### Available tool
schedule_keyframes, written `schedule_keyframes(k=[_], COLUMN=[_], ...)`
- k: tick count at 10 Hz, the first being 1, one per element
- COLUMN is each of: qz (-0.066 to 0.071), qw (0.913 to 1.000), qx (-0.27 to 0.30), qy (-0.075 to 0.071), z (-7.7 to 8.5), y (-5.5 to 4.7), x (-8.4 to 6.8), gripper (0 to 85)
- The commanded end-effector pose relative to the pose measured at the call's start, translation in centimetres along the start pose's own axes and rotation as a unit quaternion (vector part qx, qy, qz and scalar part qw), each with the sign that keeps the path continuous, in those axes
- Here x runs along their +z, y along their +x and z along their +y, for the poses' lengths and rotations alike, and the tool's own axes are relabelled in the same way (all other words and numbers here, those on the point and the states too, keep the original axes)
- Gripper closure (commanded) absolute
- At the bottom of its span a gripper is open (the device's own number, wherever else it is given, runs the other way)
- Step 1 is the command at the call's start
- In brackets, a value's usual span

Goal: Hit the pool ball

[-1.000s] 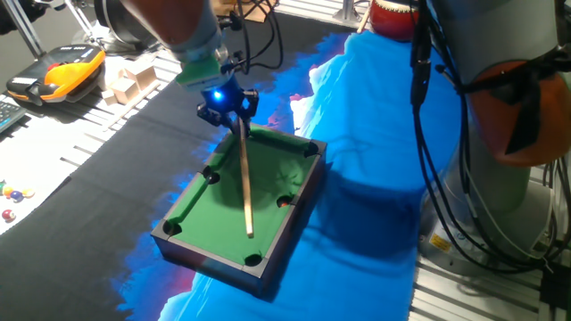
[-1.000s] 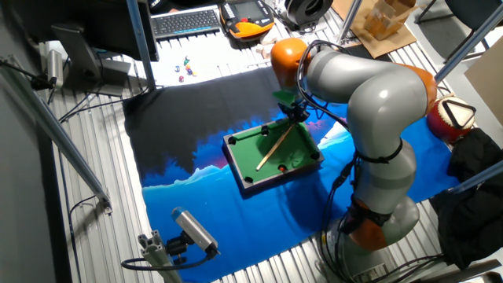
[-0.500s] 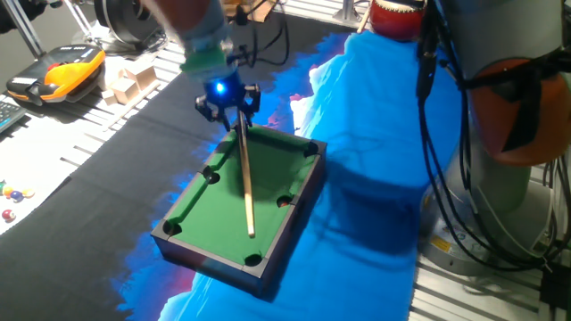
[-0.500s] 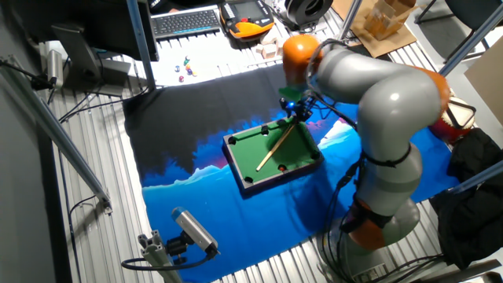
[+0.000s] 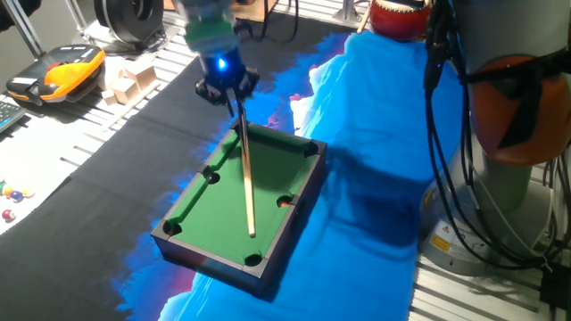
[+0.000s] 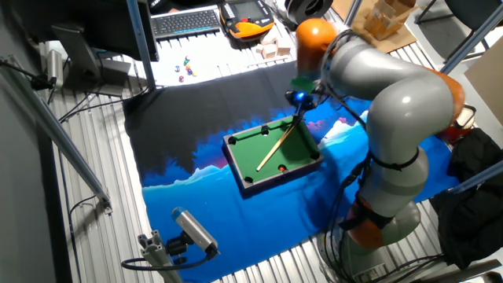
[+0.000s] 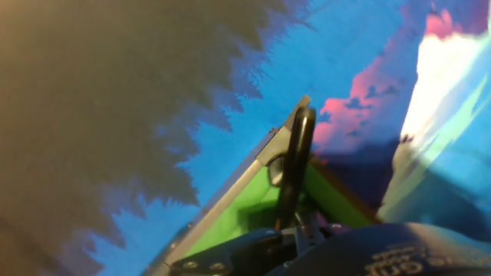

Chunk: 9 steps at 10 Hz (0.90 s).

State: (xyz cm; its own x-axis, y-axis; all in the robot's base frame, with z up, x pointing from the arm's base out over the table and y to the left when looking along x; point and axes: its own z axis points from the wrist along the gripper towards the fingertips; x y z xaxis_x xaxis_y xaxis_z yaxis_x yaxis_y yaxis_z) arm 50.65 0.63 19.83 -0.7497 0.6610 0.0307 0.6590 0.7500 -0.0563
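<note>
The miniature green pool table [image 5: 219, 209] stands on the blue and black cloth; it also shows in the other fixed view [image 6: 271, 149]. The pool ball [image 5: 285, 202], tiny and red, lies at the middle pocket of the table's right rail, and shows in the other fixed view [image 6: 281, 167]. My gripper [image 5: 225, 90] hangs above the table's far end, shut on a thin wooden cue stick [image 5: 246, 178]. The cue slants down, with its tip on the felt near the front end, left of the ball. In the hand view the cue's dark butt end crosses the table's corner [image 7: 249, 199]; the ball is hidden.
Small multicoloured balls [image 5: 12, 193] lie at the far left on a white sheet. An orange and black device [image 5: 58, 71] and wooden blocks [image 5: 129, 82] lie behind. The arm's base [image 5: 513, 134] and cables stand on the right. A keyboard [image 6: 186, 21] lies at the back.
My gripper has risen with the cue's top, so the cue stands steeper. The cue tip stays near the same spot. The ball has not moved.
</note>
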Motion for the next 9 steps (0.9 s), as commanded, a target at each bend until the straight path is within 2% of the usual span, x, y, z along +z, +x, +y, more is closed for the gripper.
schedule_keyframes(k=[1, 2, 4, 7, 9], qz=[0.001, 0.0, -0.01, -0.018, -0.023], qw=[0.9997, 0.9989, 0.9958, 0.9882, 0.9864], qx=[-0.026, -0.046, -0.089, -0.151, -0.161], qy=[0.0, 0.002, 0.017, 0.019, 0.024], z=[-0.6, -0.9, -1.3, -1.8, -2.1], y=[-0.3, -0.6, -0.8, -0.6, -0.7], x=[-1.9, -2.5, -3.1, -3.6, -3.9], gripper=[85.0, 85.0, 85.0, 85.0, 85.0])
